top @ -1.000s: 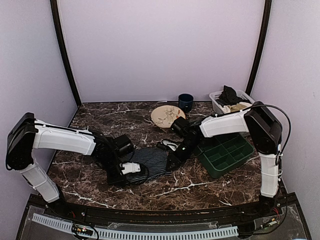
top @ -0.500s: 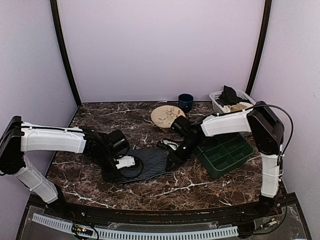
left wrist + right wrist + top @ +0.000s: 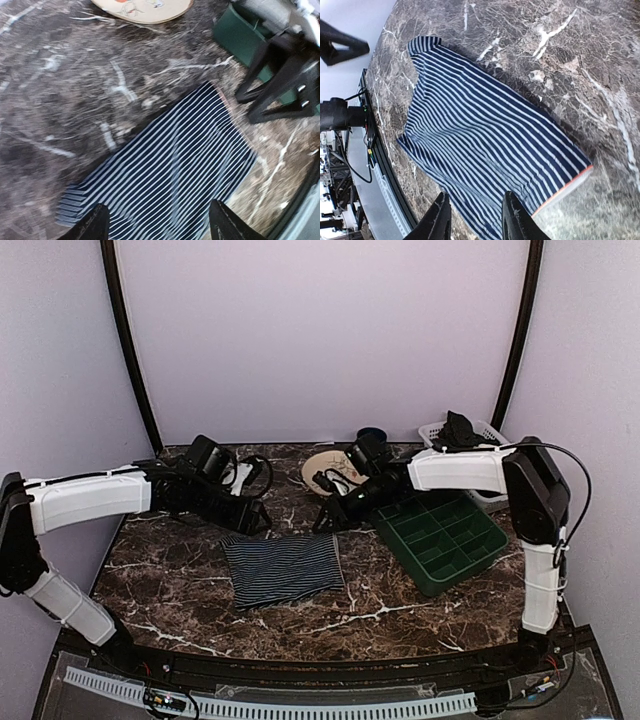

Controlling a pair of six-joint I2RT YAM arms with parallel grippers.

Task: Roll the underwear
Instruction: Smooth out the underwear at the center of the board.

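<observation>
- My left end effector hangs above the table with its jaws spread wide and nothing between them; striped cloth fills the view just beneath.
- My right end effector is also parted, more narrowly, and grips nothing; it too looks down on the cloth.
- The underwear lies flat and unrolled in the middle of the table, closer to the near edge than to the far one, touched by neither end effector.
- Both end effectors hover on the far side of it, the left one over its far left corner and the right one over its far right corner, so the garment lies toward the near edge from each.
- Its long axis runs roughly along the table's near edge, left to right and slightly skewed.
- The thin pale band with a reddish line sits at the end toward the green compartment tray, the end under my right end effector.
- From the overhead view my right end effector seems nearer to the cloth, though the margin is small.
- I judge the roll not yet begun. A roll down the long axis would start at one short end; one across it would need both end effectors on the far long edge, which they already flank.
- The patterned plate sits toward the far edge, well apart from the cloth.
</observation>
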